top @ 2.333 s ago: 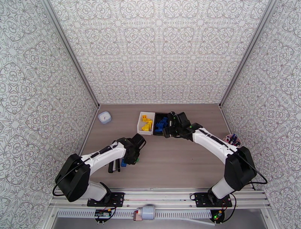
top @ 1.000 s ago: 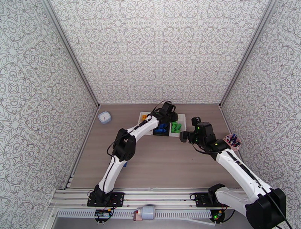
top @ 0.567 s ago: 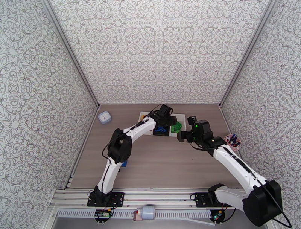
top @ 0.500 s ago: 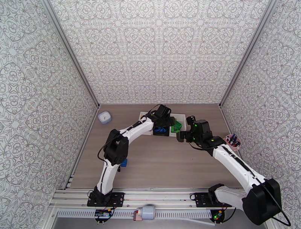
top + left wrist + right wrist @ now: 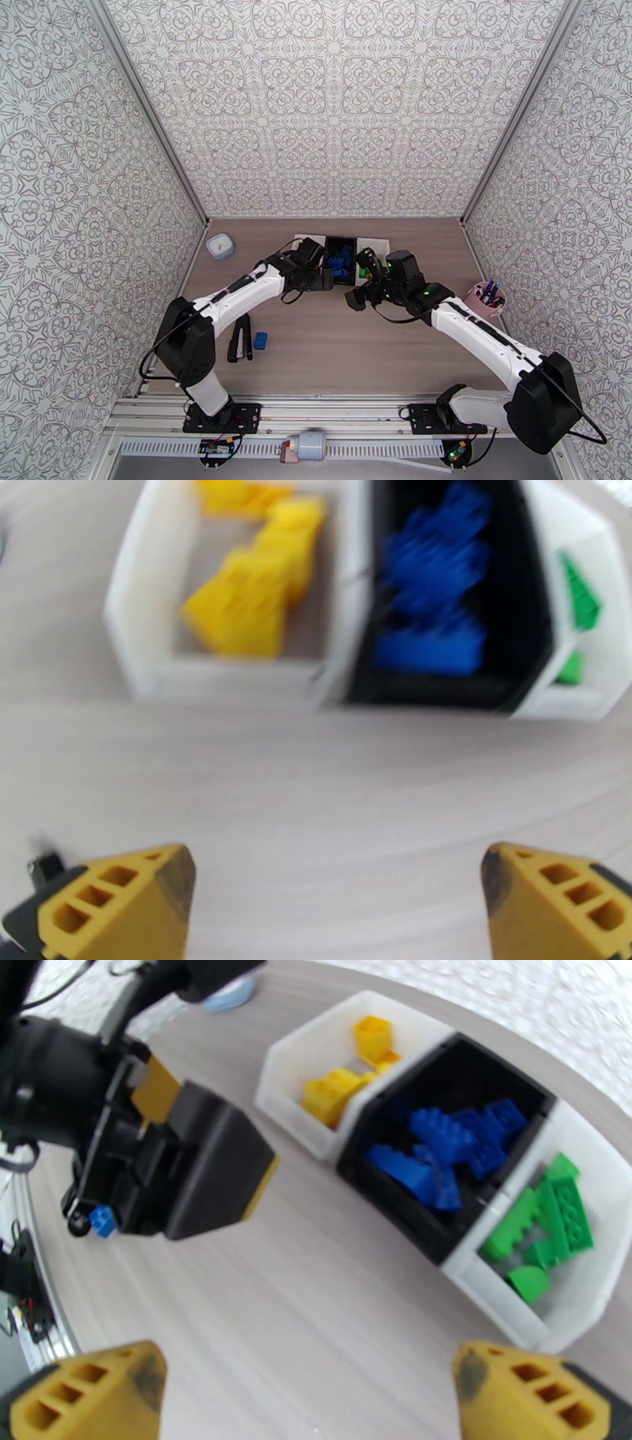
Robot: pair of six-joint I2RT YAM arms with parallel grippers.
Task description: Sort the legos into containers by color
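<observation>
We are looking at three bins standing in a row, side walls touching, toward the far end of the table [image 5: 355,347]. The left white bin [image 5: 276,1078] is holding yellow bricks [image 5: 336,1090]. The middle black bin [image 5: 411,1224] is holding blue bricks [image 5: 450,1138], and the right white bin [image 5: 513,1307] is holding green bricks [image 5: 553,1213].

One more blue brick [image 5: 260,340] is lying alone on the bare table, well apart from the bins and just beside a long black tool [image 5: 239,341].

The left gripper [image 5: 336,894] is hanging just in front of the bins, facing them. Its yellow fingertips are standing wide apart with nothing between them. Its wrist view is blurring, yet the three colours are reading clearly.

The right gripper [image 5: 308,1390] is hovering near the front of the bins too, beside the left one. We are seeing its fingers spread wide and empty over bare table.

A small white dish [image 5: 220,245] is sitting at the far left, and a pink cup of pens [image 5: 486,296] at the right edge.
</observation>
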